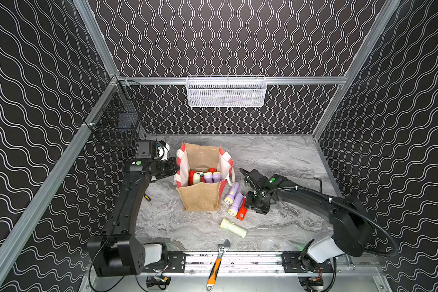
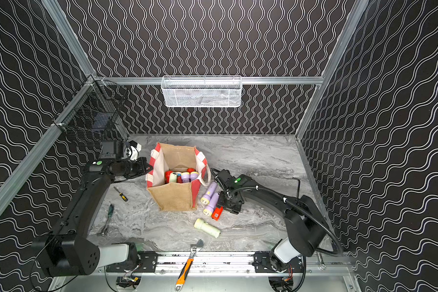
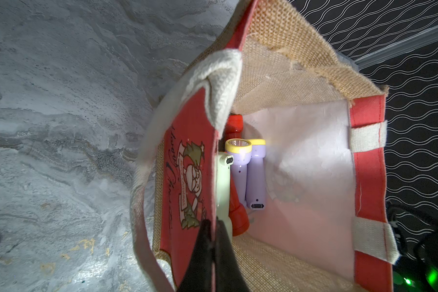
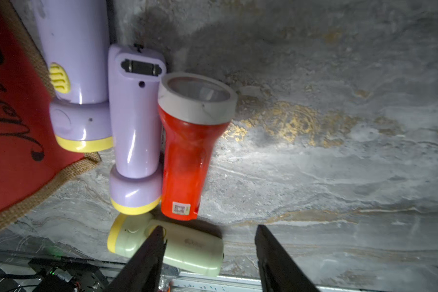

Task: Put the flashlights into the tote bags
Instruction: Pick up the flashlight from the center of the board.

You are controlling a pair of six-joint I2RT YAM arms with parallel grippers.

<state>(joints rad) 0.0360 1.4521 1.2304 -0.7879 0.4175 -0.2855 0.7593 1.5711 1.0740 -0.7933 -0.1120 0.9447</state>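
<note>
The tote bag (image 1: 201, 197) stands open mid-table, tan burlap with red-and-white side panels. My left gripper (image 3: 214, 223) is shut on the rim of its left side panel, also seen in a top view as the left gripper (image 1: 173, 168). Inside lie red, pale green and lilac flashlights (image 3: 240, 172). Right of the bag, on the table, two lilac flashlights (image 1: 232, 193) (image 1: 236, 204) and a red flashlight (image 4: 187, 151) lie side by side. A pale green flashlight (image 1: 233, 227) lies nearer the front. My right gripper (image 4: 210, 228) hangs open just right of the red one, holding nothing.
An orange-handled wrench (image 1: 216, 265) lies across the front rail. A white mesh basket (image 1: 226, 92) hangs on the back wall and a black wire basket (image 1: 116, 118) on the left wall. A small screwdriver (image 2: 121, 194) and a hand tool (image 2: 108, 220) lie left of the bag.
</note>
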